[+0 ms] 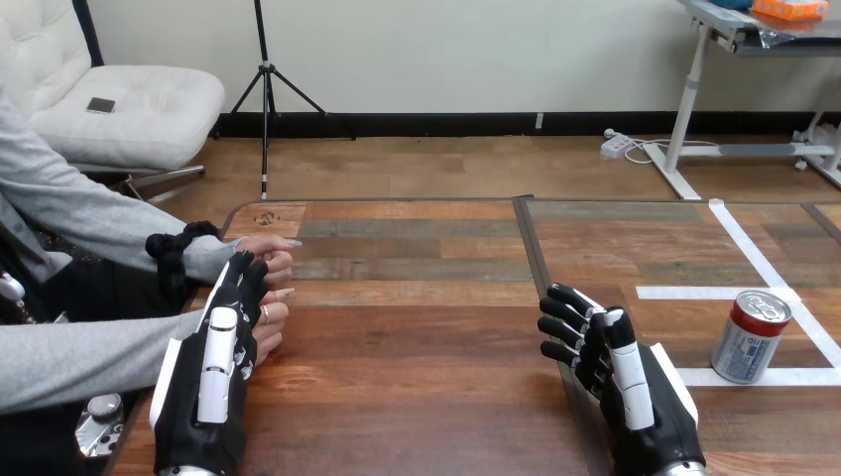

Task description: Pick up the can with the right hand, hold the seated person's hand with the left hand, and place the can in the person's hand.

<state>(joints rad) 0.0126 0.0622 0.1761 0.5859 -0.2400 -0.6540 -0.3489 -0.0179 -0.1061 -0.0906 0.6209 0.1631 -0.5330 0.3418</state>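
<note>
Head view: right hand (635, 397) hovers loosely open and empty, soda can (751, 337) standing apart to its right; left hand (213, 392), fingers straight, touches the person's hand (272, 315).

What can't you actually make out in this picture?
- Head view: whether the left hand holds the person's hands or only touches them; its own back covers the contact.
- Palm of the right hand: turned away from the camera.
- Print on the can: too small to read.
</note>
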